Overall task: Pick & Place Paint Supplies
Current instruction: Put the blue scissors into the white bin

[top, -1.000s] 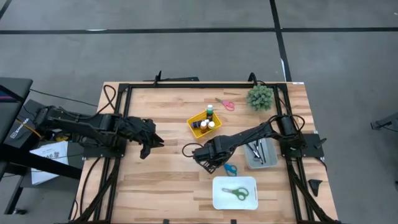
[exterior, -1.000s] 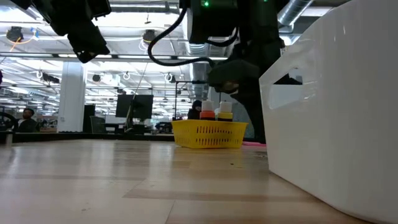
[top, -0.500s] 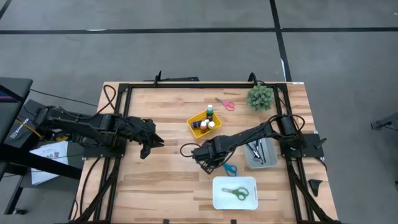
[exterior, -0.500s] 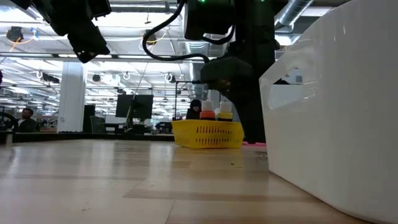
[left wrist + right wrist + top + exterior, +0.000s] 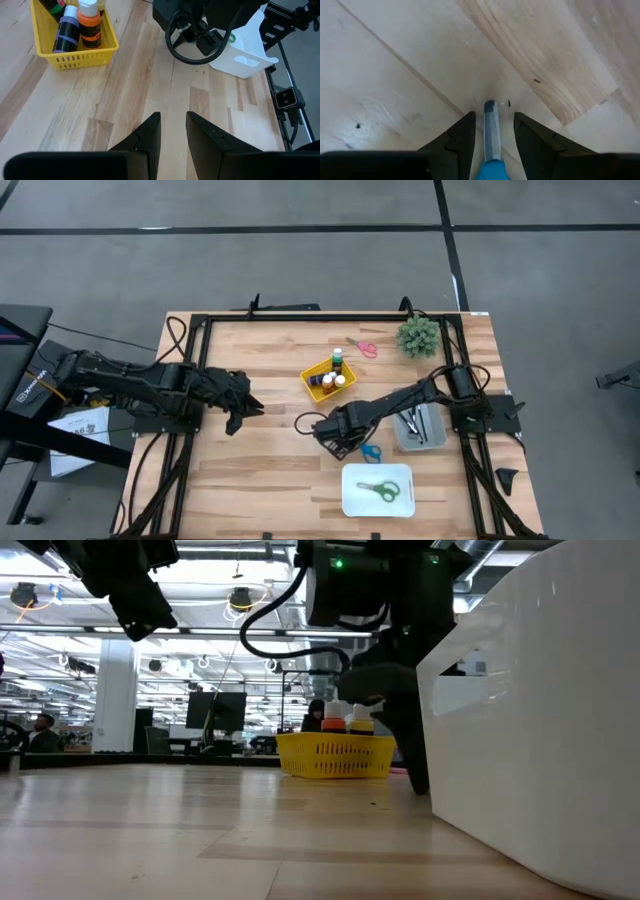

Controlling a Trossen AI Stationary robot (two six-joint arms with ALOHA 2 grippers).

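The right gripper (image 5: 491, 131) is pointing down at the table (image 5: 260, 470), fingers apart either side of blue scissors (image 5: 490, 145) (not clamped). The paint bottles (image 5: 330, 378) are sitting in the yellow basket (image 5: 312, 376) just beyond it. The left gripper (image 5: 172, 131) is hovering, fingers slightly parted, empty.

a spiky green plant (image 5: 418, 336) sits at the upper right of the wood table (image 5: 260, 470), pink scissors (image 5: 364, 347) lie just left of it, and green scissors (image 5: 379, 490) lie in a white tray (image 5: 352, 502) at the bottom.
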